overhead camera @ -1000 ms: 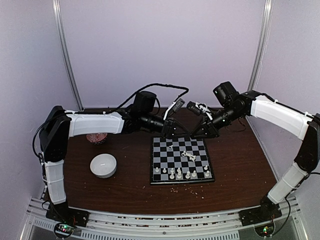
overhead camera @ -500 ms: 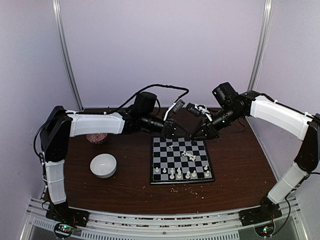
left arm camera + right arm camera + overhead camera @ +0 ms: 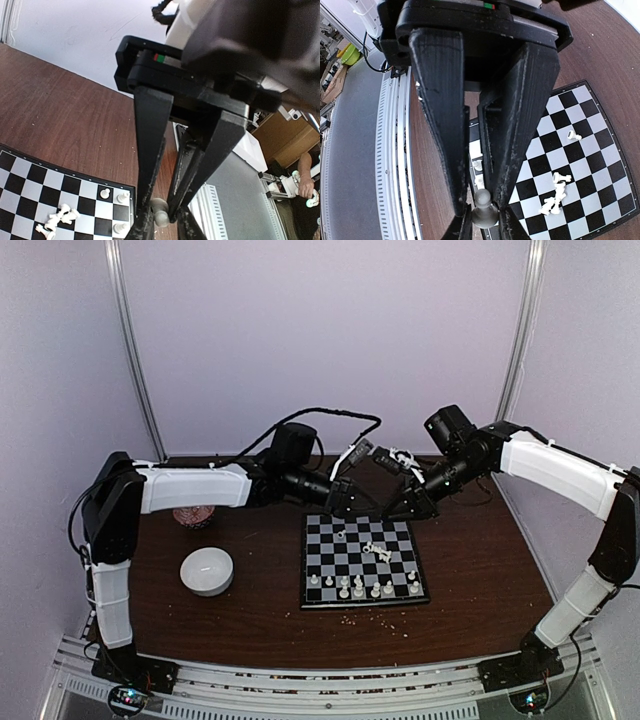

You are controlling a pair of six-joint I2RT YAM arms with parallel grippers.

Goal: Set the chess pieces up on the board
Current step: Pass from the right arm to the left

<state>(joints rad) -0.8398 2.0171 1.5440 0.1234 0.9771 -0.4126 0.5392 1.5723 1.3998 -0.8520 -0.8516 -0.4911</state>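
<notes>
Taking the table (image 3: 480,570) first: dark wood, with the board (image 3: 325,562) set square at its middle and a bowl (image 3: 207,570) off toward the left edge. On the board: a row of chess pieces (image 3: 375,588) standing along the near edge, a tumbled heap (image 3: 378,552) at the centre, one stray (image 3: 341,536) toward the far edge. Just beyond that far edge, close side by side: the left claw (image 3: 356,506) by the edge's middle, the right claw (image 3: 393,512) nearer the far right corner. Clenched, both, on the same pawn. Pinched at the very end of both claws: the one pawn (image 3: 482,207), long axis roughly in line with the right claw, head pointing back up it, base outward. From either claw, board lying below and toward the near edge, bare squares of the far rows closest. Neither arm plainly nearer; right perhaps by a shade. Probably calls next for one claw letting go, then the other lowering the pawn base-first onto a free square. Worth keeping wide of the heap, light and likely to scatter at a touch.
</notes>
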